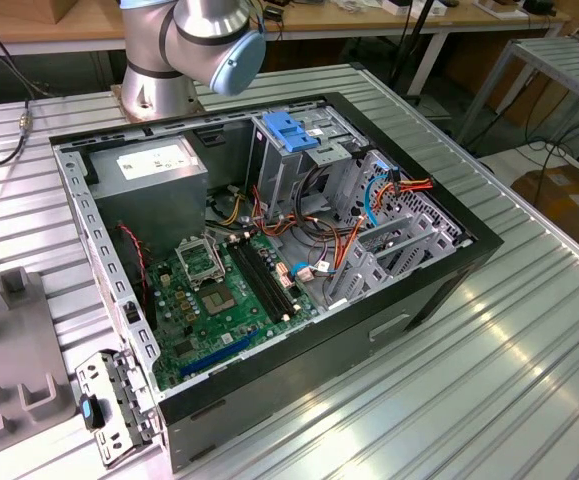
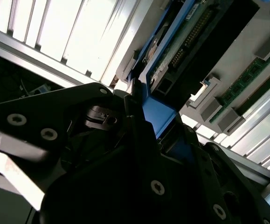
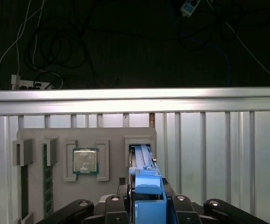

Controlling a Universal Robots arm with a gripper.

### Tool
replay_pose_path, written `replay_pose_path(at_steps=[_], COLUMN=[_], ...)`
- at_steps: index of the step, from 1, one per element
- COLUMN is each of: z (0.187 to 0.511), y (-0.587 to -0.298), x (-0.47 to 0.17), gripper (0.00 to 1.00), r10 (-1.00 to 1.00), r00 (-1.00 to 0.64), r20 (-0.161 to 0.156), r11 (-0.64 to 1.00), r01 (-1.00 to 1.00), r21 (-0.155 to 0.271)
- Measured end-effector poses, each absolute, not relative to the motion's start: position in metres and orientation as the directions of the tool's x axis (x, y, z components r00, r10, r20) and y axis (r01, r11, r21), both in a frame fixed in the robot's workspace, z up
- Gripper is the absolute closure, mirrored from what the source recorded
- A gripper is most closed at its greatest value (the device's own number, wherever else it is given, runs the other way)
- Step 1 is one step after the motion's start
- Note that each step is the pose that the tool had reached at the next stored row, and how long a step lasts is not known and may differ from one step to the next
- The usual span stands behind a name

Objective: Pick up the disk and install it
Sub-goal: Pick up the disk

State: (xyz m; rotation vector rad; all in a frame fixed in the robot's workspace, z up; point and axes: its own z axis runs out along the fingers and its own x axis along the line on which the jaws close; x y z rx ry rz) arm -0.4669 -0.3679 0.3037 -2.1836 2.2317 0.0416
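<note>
While gripper (image 3: 148, 201) clamps disk (image 3: 142, 157) edge-up, slot walls (image 3: 127, 156) close beside

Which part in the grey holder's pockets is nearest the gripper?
The silver hard drive with blue side rails, standing on edge right at the black gripper. The square processor chip and green memory sticks sit pockets away.

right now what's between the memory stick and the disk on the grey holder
In the first wrist view a processor chip sits in its own recess of the grey holder, between the memory stick and the disk.
</note>
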Motion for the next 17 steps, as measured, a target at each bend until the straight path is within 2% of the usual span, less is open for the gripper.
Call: replay_pose_path(at_steps=[17], z=[0.2946], y=[-0.3679], x=[-0.4669], gripper=[0.63], r10=[-0.999], r00=[-0.022], r20=[-0.032], r11=[0.022], r01=[-1.000], r21=[0.007])
